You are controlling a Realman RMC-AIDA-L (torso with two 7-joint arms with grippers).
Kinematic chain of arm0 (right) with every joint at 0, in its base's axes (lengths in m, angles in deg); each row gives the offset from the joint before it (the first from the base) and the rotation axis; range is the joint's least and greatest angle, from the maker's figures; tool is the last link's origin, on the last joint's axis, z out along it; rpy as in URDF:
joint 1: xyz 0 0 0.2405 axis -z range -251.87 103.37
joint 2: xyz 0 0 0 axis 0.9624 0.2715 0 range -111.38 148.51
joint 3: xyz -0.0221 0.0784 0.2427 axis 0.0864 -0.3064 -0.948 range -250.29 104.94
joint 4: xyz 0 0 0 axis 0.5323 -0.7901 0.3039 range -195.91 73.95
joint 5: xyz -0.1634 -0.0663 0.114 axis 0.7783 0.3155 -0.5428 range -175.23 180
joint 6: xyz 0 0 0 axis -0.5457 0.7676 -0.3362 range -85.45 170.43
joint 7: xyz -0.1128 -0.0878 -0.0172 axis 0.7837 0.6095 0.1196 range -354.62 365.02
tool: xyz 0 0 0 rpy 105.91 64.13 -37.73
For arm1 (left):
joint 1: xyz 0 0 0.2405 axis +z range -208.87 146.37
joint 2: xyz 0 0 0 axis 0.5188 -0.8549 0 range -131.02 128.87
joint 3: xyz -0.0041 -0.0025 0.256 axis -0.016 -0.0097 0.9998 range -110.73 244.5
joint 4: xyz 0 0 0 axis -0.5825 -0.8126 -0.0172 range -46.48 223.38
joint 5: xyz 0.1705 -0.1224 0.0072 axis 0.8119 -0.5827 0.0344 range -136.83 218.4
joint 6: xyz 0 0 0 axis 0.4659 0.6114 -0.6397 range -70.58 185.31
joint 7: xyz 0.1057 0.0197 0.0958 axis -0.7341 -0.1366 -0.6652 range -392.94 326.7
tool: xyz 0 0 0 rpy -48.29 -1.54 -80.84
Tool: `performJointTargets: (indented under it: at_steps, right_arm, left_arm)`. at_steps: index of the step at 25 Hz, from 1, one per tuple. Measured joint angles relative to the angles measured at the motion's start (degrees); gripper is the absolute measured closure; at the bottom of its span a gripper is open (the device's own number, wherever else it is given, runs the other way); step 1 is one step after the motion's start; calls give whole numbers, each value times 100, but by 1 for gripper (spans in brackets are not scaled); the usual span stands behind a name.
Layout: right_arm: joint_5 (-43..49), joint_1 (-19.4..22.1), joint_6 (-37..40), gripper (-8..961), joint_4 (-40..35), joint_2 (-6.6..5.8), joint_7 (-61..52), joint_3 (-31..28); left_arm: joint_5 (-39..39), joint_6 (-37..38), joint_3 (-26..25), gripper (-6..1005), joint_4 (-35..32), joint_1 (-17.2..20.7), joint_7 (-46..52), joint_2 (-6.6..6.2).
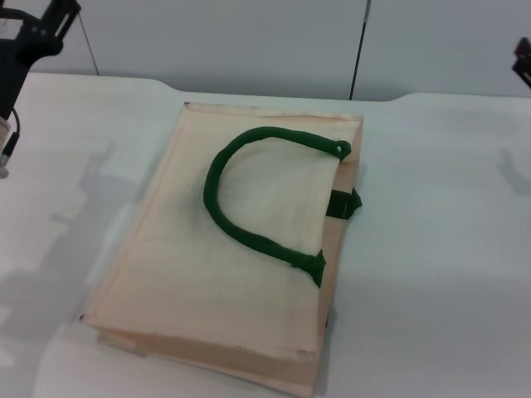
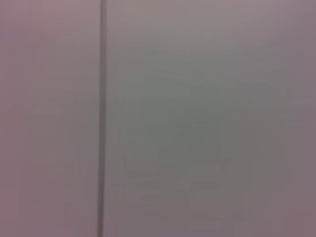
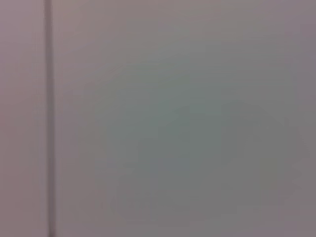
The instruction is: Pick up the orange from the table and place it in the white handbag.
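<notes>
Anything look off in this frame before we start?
Yes: no orange in any view. The white handbag lies flat on the table, skewed, its opening not spread. Left gripper and right gripper sit raised at the far corners.

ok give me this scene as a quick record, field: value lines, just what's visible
table: white tabletop, rounded far corners
white handbag: cream tote lying flat on the table, centre of head view
handles: dark green loop lying on top of the bag; a second green piece shows at its right edge
orange: not visible in any view
left arm: raised at far left edge, away from the bag
right arm: only a sliver at far right edge
wrist views: blank pale surface with a dark vertical line
</notes>
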Motion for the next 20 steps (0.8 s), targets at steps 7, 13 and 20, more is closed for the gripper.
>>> performJointTargets:
  at_steps: [7, 13, 20]
  right_arm:
    - [-426, 56, -16, 64, 232, -1, 269, -42]
    - [-390, 69, -12, 65, 261, -9, 192, -38]
    - [-431, 81, 7, 65, 307, -2, 190, -43]
  left_arm:
    - [-221, -212, 33, 198, -251, -8, 14, 4]
    - [-108, -560, 20, 198, -244, -71, 581, -23]
    - [-128, -471, 41, 198, -257, -28, 370, -6]
